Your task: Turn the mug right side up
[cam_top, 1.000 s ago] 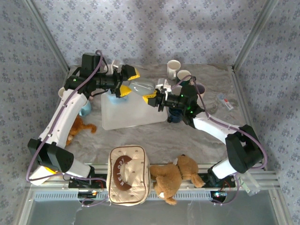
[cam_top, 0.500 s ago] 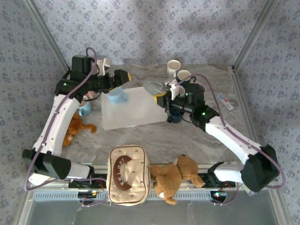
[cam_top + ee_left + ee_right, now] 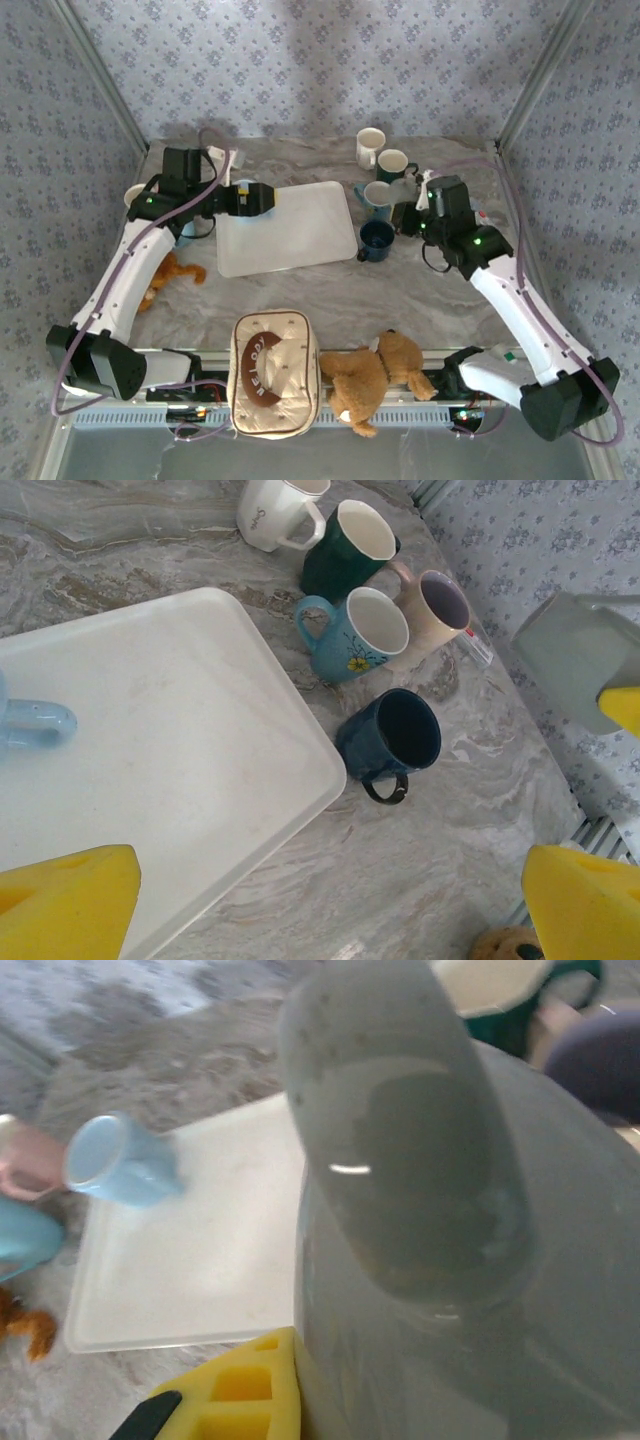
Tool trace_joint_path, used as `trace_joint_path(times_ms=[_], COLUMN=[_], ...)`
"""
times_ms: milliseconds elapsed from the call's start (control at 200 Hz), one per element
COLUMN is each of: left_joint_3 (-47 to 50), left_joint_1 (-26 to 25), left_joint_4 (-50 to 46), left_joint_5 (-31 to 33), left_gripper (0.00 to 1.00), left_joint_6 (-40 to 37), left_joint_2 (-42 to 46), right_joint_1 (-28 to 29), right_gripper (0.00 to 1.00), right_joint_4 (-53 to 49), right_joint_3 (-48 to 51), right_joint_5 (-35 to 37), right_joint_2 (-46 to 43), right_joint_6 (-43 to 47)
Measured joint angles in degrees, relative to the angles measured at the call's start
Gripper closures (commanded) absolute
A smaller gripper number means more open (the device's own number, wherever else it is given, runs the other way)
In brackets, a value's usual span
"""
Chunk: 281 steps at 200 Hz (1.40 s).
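A grey mug [image 3: 407,182] hangs in the air over the cluster of mugs at the back right, and my right gripper [image 3: 415,195] is shut on it. Seen from the right wrist, this mug [image 3: 420,1240] is very close, with one yellow finger [image 3: 240,1395] pressed to its side; I cannot tell which way its mouth faces. The left wrist view catches the same mug [image 3: 572,652] at the right edge. My left gripper [image 3: 262,197] stands open over the tray's far left part, with nothing between its fingers [image 3: 325,910].
A white tray [image 3: 290,235] lies mid-table with a light blue mug [image 3: 120,1160] on it. White [image 3: 275,510], green [image 3: 345,545], flowered blue [image 3: 355,635], pink [image 3: 430,605] and dark blue [image 3: 390,735] mugs stand upright at the back right. A teddy bear [image 3: 375,372] and a pouch [image 3: 273,372] lie near the front edge.
The left gripper has moved away from the grey mug and drawn back left over the tray. The right gripper has carried the mug right, to the mug cluster.
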State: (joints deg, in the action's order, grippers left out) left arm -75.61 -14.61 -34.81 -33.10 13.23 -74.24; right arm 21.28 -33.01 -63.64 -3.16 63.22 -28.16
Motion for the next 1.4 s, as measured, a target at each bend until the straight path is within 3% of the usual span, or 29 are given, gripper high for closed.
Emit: trace_joint_path(times_ms=[240, 550, 944, 1184, 1404], left_joint_3=[0.09, -0.07, 0.81, 2.58, 3.85], left_joint_1=[0.00, -0.02, -0.39, -0.50, -0.50], left_joint_4=[1.68, 0.92, 0.33, -0.07, -0.87], left_joint_5=[0.22, 0.22, 0.85, 1.40, 1.95], left_gripper=[0.03, 0.04, 0.03, 0.03, 0.03], left_joint_6=[-3.54, -4.46, -4.61, -4.70, -4.74], left_joint_2=[-0.07, -1.46, -1.64, -1.68, -1.75], right_joint_1=[-3.67, -5.25, -6.88, -5.38, -5.60], right_gripper=[1.00, 1.00, 1.00, 1.00, 1.00], right_joint_4=[-13.92, -25.59, -32.83, -34.77, -35.39], right_joint_3=[-11.82, -12.94, -8.96, -8.96, -11.17], right_joint_5=[0.04, 1.05, -1.79, -2.21, -2.16], right_joint_2=[10.12, 11.28, 8.68, 12.72, 21.77], right_joint_6=[-4.07, -3.48, -0.11, 3.30, 7.56])
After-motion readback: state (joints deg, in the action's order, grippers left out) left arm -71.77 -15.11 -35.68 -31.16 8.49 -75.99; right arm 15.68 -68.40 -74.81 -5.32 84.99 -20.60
